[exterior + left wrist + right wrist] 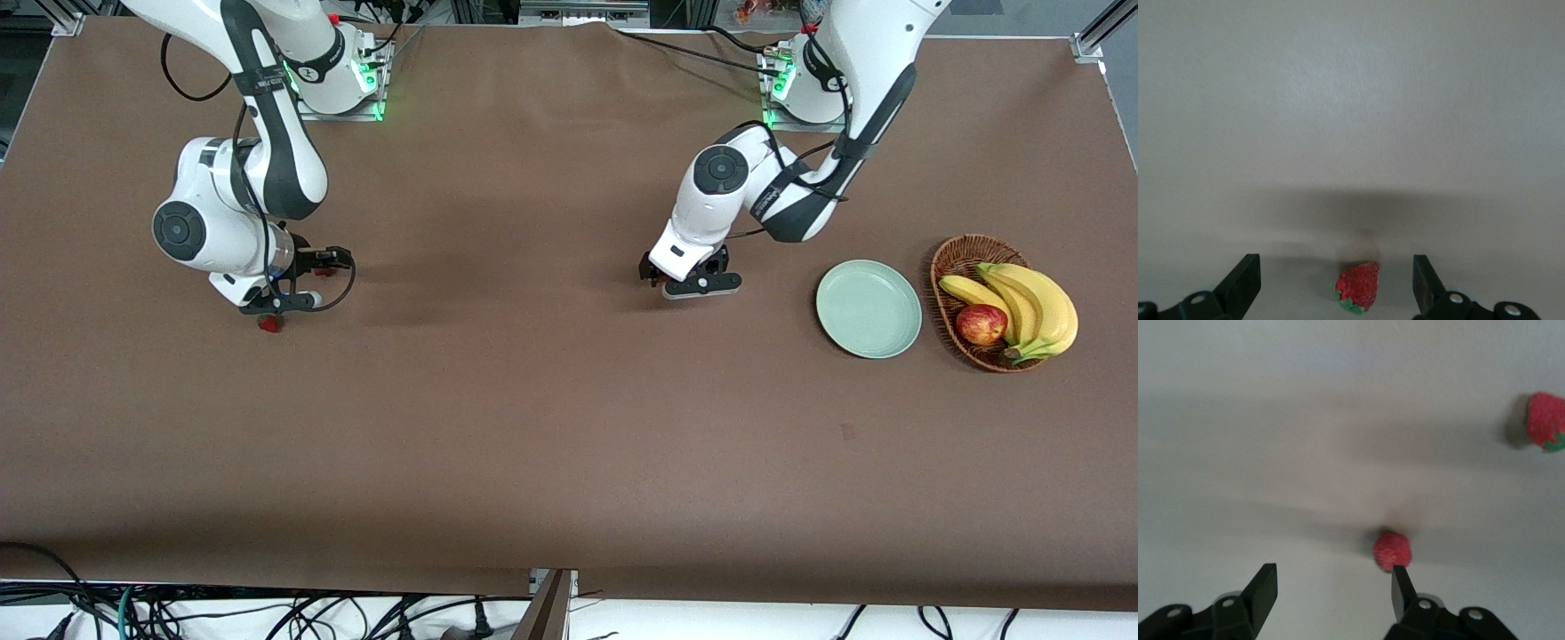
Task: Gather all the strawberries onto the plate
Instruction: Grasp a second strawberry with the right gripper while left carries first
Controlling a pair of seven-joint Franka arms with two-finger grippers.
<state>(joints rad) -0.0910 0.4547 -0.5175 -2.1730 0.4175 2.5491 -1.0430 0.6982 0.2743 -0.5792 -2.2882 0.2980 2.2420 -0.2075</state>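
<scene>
- While the plate (869, 308) lies bare beside the basket (949, 267), the left gripper (1337, 283) is held low toward the right arm's end from it, fingers spread around a strawberry (1358, 286).
- Farther that way, the right gripper (1335, 590) is parted beside two strawberries (1392, 551).

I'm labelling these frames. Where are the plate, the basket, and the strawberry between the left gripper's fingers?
plate (869, 308): front view, bare centre of the dish.
basket (946, 263): front view, wicker rim.
strawberry (1359, 285): left wrist view, red body.
left gripper (1337, 280): left wrist view, midway between the fingers.
</scene>
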